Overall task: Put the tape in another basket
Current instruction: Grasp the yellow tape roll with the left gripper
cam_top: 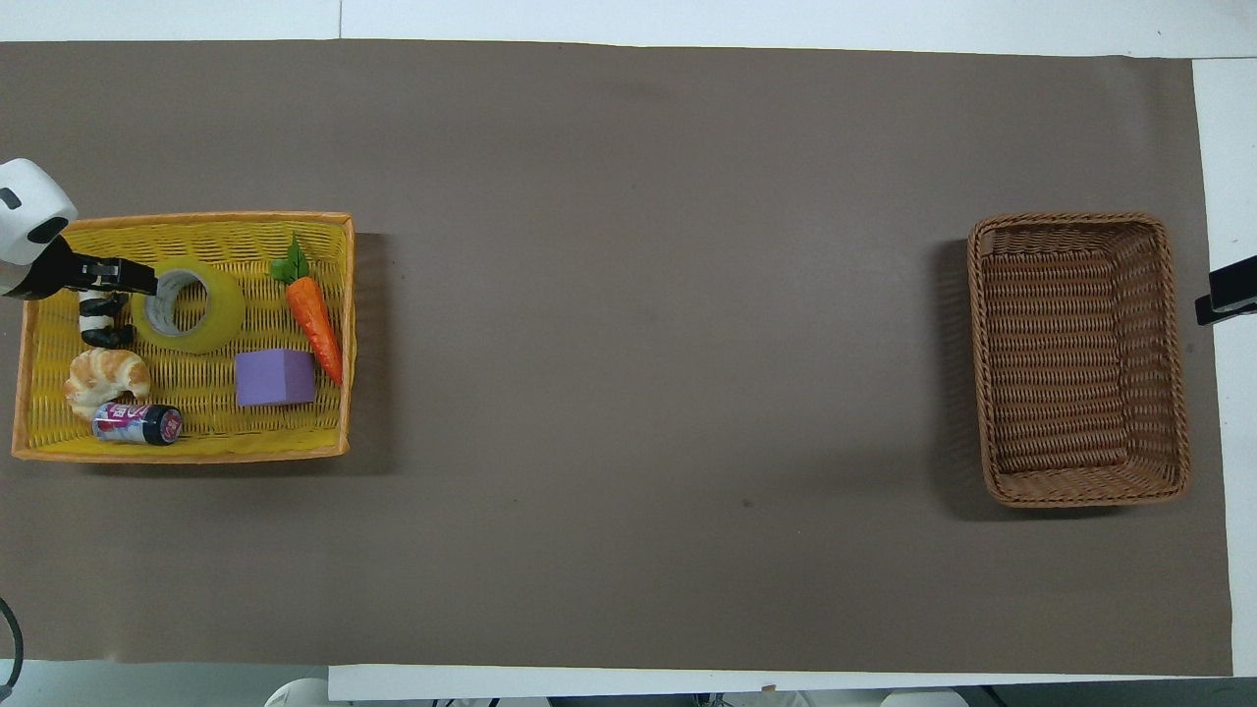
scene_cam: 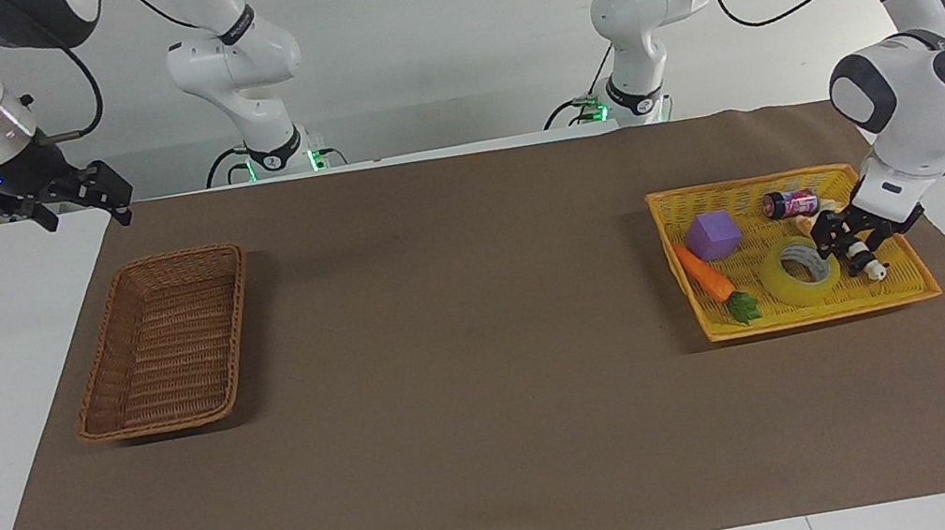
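While tape (scene_cam: 800,272) lies in yellow tray (scene_cam: 904,293), left pincer (scene_cam: 838,239) at its rim, jaw gap unclear.

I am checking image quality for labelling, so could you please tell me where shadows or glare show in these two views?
Facing view: bright glare washes out the top corner above the left arm; the brown woven wicker basket casts a soft shadow toward the table's middle. Overhead view: the bright yellow woven tray throws a similar soft shadow; no glare.
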Robot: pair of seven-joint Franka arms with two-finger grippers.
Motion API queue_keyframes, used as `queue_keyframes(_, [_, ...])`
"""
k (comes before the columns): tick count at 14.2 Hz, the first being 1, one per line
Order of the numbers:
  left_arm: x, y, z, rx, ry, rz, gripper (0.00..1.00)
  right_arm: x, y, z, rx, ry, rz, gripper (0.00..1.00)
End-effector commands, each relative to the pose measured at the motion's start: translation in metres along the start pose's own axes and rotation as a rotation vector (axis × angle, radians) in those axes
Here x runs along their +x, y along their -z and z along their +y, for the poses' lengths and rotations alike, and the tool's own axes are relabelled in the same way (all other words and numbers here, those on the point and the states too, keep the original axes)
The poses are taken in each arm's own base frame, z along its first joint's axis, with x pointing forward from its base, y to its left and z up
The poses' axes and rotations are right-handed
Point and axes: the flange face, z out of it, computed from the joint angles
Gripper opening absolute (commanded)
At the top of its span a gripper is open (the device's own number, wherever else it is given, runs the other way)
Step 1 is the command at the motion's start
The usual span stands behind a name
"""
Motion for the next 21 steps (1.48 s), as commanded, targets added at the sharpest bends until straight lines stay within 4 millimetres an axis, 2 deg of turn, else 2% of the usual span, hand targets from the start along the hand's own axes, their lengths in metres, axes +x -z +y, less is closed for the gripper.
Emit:
queue_keyframes(1, [0.002,-0.011,-0.007,-0.009,-0.005,0.008,0.67,-0.005,0.000,0.001,-0.001,0.022,-0.001,1.00])
queue_keyframes(3, [0.004,-0.024,-0.005,-0.012,-0.009,-0.001,0.66,-0.005,0.000,0.001,-0.001,0.022,-0.002,1.00])
queue_keyframes(4, [0.002,-0.029,-0.003,-0.015,-0.011,-0.012,0.65,-0.005,0.000,0.001,-0.001,0.022,-0.001,1.00])
queue_keyframes(5, [-0.002,-0.033,-0.002,-0.019,-0.011,-0.023,0.61,-0.005,0.000,0.001,-0.001,0.022,-0.001,1.00])
queue_keyframes(9, [-0.013,-0.056,0.006,-0.022,-0.014,-0.028,0.59,-0.005,0.000,0.001,-0.003,0.022,-0.003,1.00])
queue_keyframes(10, [-0.013,-0.057,0.006,-0.021,-0.014,-0.027,0.58,-0.005,0.000,0.001,-0.001,0.022,-0.001,1.00])
queue_keyframes(14, [-0.012,-0.080,0.007,-0.024,-0.020,-0.030,0.52,-0.005,0.000,0.001,-0.001,0.022,-0.001,1.00])
queue_keyframes(15, [-0.013,-0.080,0.003,-0.025,-0.014,-0.032,0.40,-0.005,0.000,0.001,-0.001,0.022,-0.001,1.00])
queue_keyframes(16, [-0.015,-0.081,0.000,-0.025,-0.009,-0.035,0.21,-0.005,0.000,0.001,-0.001,0.022,-0.001,1.00])
queue_keyframes(18, [-0.015,-0.080,-0.002,-0.026,-0.015,-0.038,0.00,-0.005,0.000,0.001,-0.001,0.022,-0.001,1.00])
queue_keyframes(20, [-0.012,-0.077,-0.001,-0.027,-0.020,-0.041,0.00,-0.005,0.000,0.001,-0.001,0.022,-0.001,1.00])
queue_keyframes(21, [-0.010,-0.068,-0.001,-0.027,-0.019,-0.043,0.00,-0.005,0.000,0.001,-0.001,0.022,-0.001,1.00])
